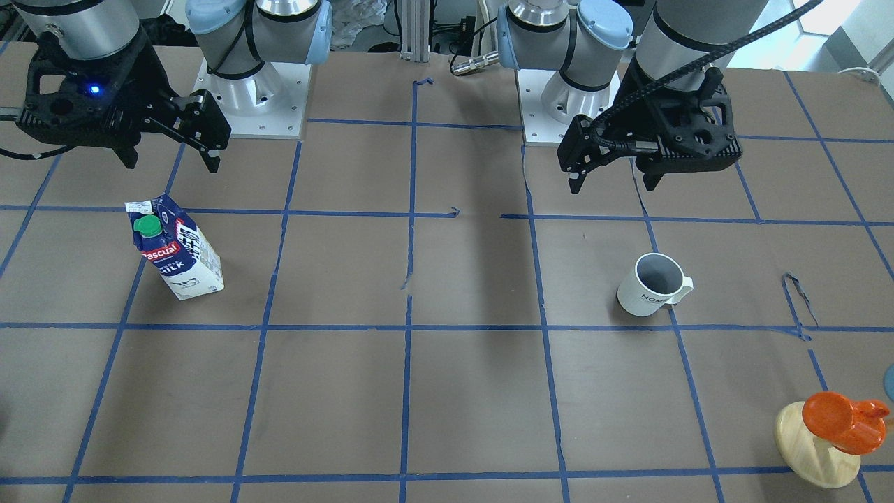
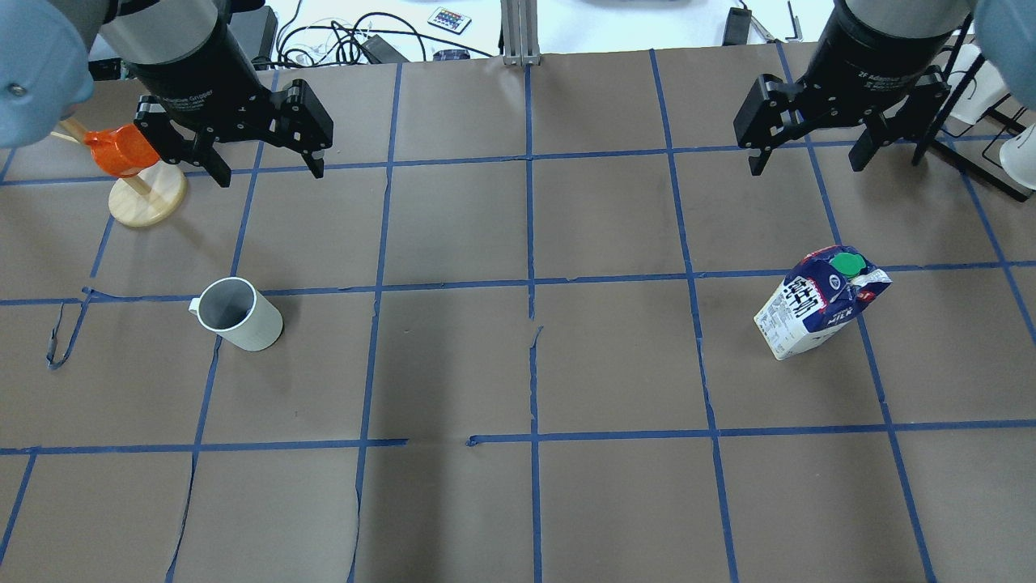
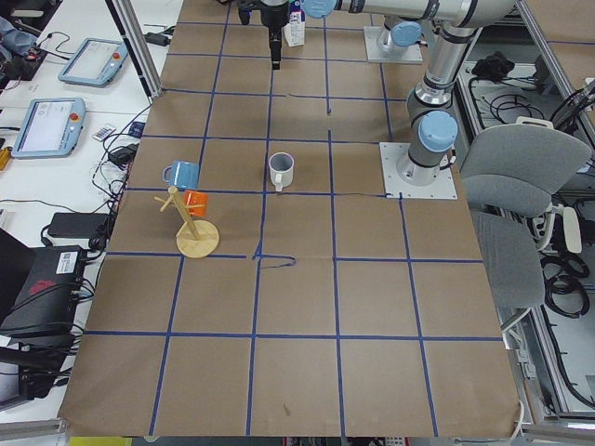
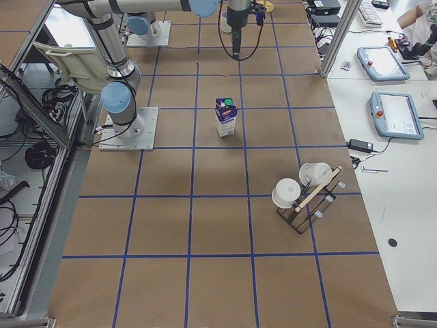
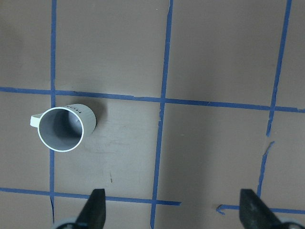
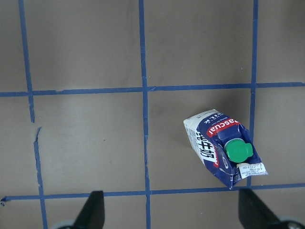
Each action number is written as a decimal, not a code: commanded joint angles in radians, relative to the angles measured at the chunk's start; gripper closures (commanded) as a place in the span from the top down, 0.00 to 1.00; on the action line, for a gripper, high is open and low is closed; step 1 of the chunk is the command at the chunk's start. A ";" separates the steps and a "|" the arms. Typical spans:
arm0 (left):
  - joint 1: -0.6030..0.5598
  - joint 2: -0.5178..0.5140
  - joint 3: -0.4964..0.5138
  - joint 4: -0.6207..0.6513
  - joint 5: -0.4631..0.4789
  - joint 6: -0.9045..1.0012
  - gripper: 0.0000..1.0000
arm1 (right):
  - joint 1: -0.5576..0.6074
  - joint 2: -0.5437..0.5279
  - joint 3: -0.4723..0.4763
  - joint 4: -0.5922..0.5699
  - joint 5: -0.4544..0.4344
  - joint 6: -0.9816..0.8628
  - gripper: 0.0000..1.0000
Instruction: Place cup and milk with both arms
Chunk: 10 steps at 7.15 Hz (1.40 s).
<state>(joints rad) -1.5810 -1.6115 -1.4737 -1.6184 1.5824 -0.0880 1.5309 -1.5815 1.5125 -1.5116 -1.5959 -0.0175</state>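
Note:
The white cup [image 1: 653, 285] stands upright on the brown table, handle to the side; it also shows in the overhead view [image 2: 239, 314] and the left wrist view [image 5: 64, 128]. My left gripper [image 2: 271, 174] hangs open and empty above the table; it also shows in the front view [image 1: 612, 187]. The milk carton [image 1: 180, 250] stands upright, green cap on top, and shows overhead [image 2: 817, 304] and in the right wrist view [image 6: 221, 145]. My right gripper [image 2: 806, 168] hangs open and empty, high above and beyond the carton [image 1: 172, 166].
A pale wooden stand [image 2: 147, 198] with an orange cup [image 2: 121, 154] is beyond the white cup and to its left; a blue mug [image 3: 181, 174] hangs on it too. A black rack with white cups [image 4: 304, 195] stands past the milk. Arm bases [image 1: 251, 98] are at the robot's table edge.

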 commanded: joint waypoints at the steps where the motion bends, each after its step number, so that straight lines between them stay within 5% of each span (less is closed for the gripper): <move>1: 0.001 0.002 -0.002 0.000 0.001 0.001 1.00 | 0.000 0.000 -0.001 -0.012 -0.001 -0.002 1.00; 10: 0.004 0.007 -0.014 -0.003 0.002 0.005 1.00 | 0.000 0.000 0.000 -0.029 -0.001 -0.002 1.00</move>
<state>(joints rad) -1.5775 -1.6058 -1.4851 -1.6210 1.5834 -0.0832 1.5309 -1.5816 1.5118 -1.5397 -1.5951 -0.0180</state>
